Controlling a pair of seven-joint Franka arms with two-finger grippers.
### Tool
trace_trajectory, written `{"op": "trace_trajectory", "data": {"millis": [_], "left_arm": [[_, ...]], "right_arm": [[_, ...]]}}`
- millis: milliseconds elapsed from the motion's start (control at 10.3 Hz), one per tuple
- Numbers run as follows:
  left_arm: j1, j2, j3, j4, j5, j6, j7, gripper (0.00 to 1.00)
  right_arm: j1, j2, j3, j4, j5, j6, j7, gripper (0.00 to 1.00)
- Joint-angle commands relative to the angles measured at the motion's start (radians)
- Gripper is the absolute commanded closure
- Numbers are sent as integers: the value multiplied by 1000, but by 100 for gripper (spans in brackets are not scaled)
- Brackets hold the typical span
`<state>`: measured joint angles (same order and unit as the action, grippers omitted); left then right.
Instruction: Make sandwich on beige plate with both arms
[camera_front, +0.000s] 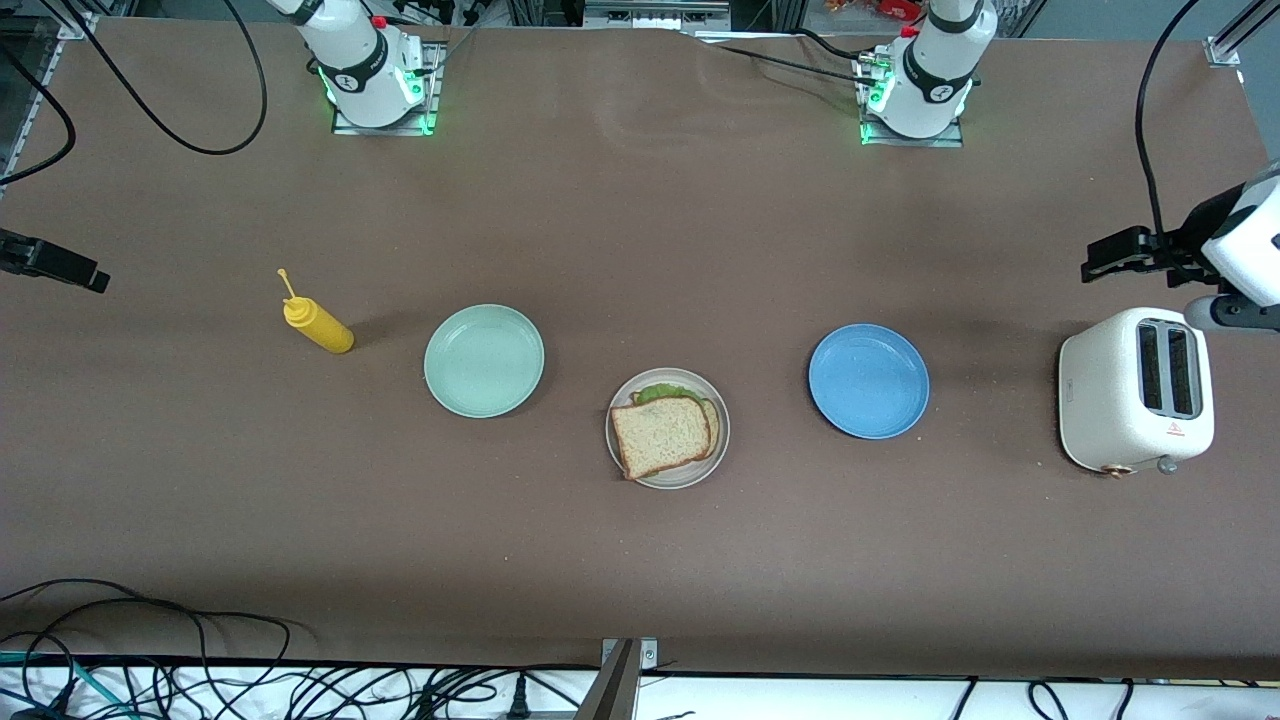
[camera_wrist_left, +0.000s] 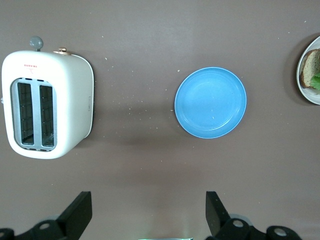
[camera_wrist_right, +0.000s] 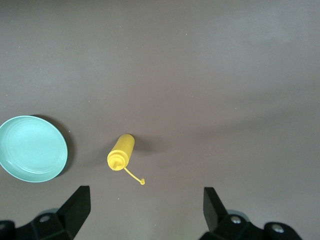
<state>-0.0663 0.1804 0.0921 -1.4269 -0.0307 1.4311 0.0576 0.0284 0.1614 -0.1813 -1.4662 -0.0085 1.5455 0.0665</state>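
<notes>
Peeking lettuce (camera_front: 662, 393), mostly under top slice (camera_front: 660, 437)

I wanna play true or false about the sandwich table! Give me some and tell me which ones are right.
1. The sandwich sits on the beige plate. True.
2. The blue plate has bread on it. False: nothing lies on it.
3. The toaster stands at the left arm's end of the table. True.
4. The yellow squeeze bottle stands in the mint green plate. False: it is beside that plate, on the table.
5. The left gripper holds bread. False: open, holding nothing, like the right gripper.
</notes>
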Motion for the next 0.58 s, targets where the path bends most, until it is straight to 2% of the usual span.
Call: {"op": "trace_trajectory", "data": {"millis": [0, 486], "left_arm": [[-7, -2, -5, -12, 38, 12, -7, 0], [-9, -2, -11, -13, 41, 12, -8, 0]], "right_arm": [[-7, 13, 8, 17, 16, -2, 15, 0], [-7, 23, 8, 17, 16, -1, 15, 0]]}}
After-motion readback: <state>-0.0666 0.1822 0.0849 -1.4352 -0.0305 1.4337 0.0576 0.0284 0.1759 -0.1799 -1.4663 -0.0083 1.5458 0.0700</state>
